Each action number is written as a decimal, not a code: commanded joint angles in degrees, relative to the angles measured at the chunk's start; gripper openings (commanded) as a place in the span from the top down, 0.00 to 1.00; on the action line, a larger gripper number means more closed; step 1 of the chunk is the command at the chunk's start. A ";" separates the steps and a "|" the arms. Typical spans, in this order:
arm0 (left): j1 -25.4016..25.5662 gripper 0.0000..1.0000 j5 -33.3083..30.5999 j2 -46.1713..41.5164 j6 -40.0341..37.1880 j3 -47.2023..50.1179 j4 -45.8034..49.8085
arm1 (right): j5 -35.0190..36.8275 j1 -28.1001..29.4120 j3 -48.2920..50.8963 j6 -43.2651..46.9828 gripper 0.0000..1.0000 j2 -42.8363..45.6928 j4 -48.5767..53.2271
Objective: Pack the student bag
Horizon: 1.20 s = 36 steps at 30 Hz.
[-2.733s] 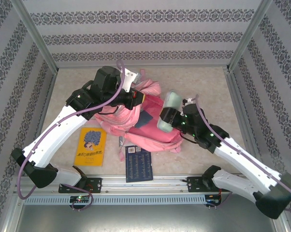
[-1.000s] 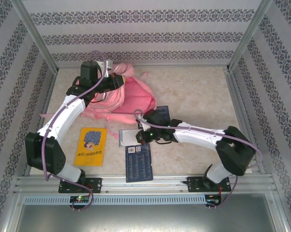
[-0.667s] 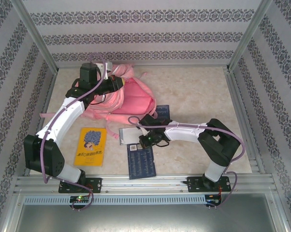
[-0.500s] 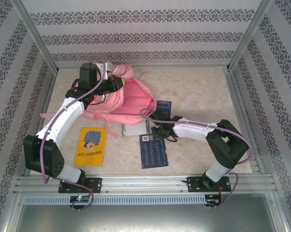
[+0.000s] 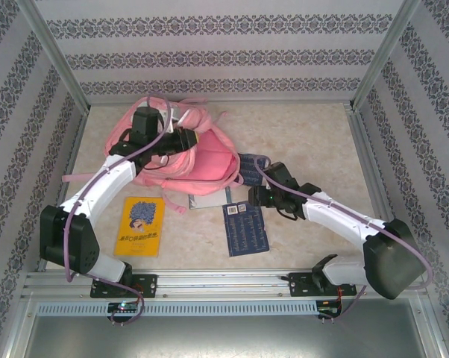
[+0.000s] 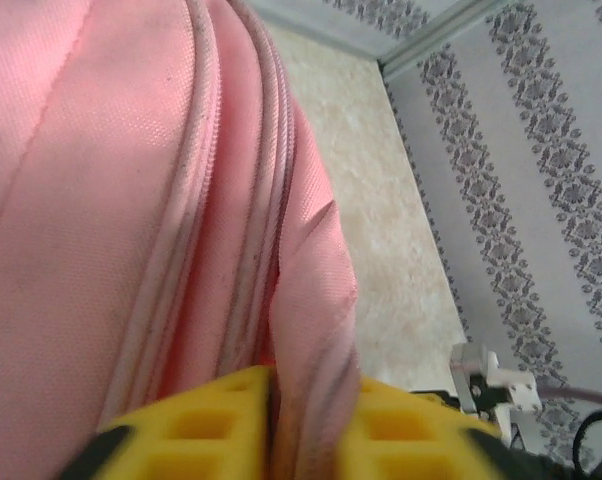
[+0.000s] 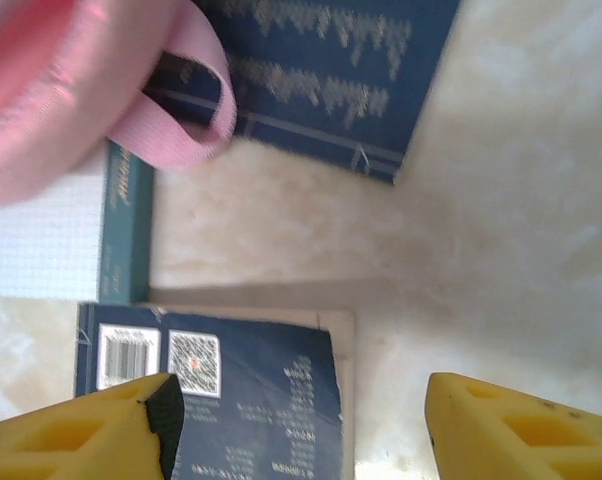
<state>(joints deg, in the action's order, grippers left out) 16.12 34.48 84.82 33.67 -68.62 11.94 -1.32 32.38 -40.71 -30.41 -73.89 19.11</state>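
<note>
The student bag [image 5: 209,158], a big pink backpack, lies at the back left of the table. My left gripper [image 5: 189,139] sits on its top. In the left wrist view the yellow fingers [image 6: 191,430] pinch a fold of the bag's pink fabric [image 6: 131,200], so the left gripper [image 6: 311,425] is shut on it. My right gripper [image 5: 256,197] hovers to the right of the bag, over the top edge of a dark blue book [image 5: 245,228]. The right gripper [image 7: 301,425] is open and its jaws stand wide apart, with the book's corner [image 7: 241,400] below them.
A second dark blue book [image 5: 251,170] [image 7: 321,60] lies by the bag's right edge, under a pink strap [image 7: 171,140]. A white notebook with a teal spine [image 5: 208,200] [image 7: 61,240] lies just below the bag. A yellow book [image 5: 140,226] lies at the front left.
The right gripper slid the dark blue book to the right, away from the front rail, then opened and let it go. The left gripper shifted slightly, with the bag's top bunched up.
</note>
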 commanded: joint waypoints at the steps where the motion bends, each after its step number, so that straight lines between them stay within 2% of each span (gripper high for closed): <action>1: 2.67 0.55 -0.04 -0.17 1.84 3.21 -1.69 | -6.78 -0.48 3.25 -3.23 0.33 1.18 1.63; 3: 4.42 0.47 0.14 -1.51 1.25 4.04 -0.66 | -7.46 -0.88 5.26 -4.16 0.32 2.80 1.15; 6: 6.48 0.43 1.03 -6.04 -0.06 6.31 0.16 | -9.21 -2.19 7.57 -5.51 0.32 5.02 0.69; 11: 9.99 0.41 0.59 -16.80 1.05 15.96 0.85 | -13.08 -4.46 11.73 -7.66 0.33 8.50 -1.66; 16: 19.02 0.45 -2.48 -20.95 8.38 29.51 -7.45 | -19.53 -5.22 15.65 -10.15 0.35 8.64 -7.00; 20: 23.27 0.49 -3.81 -16.48 12.12 36.05 -16.39 | -20.90 -5.22 16.88 -10.67 0.37 7.55 -8.70; 24: 26.77 0.50 -5.44 -9.74 12.76 37.47 -21.40 | -21.90 -5.22 17.06 -10.19 0.39 6.74 -8.99; 29: 27.47 0.53 -3.67 -2.09 17.49 40.07 -32.68 | -24.57 -5.11 17.67 -10.15 0.43 6.30 -10.36; 36: 27.47 0.54 -3.08 5.07 18.17 40.10 -38.00 | -27.13 -4.89 20.04 -11.59 0.46 6.06 -13.46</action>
<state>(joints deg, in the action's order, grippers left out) 43.07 31.07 88.16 50.30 -28.88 -19.00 -25.76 27.49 -22.04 -40.84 -67.29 8.01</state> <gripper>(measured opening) 0.462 0.541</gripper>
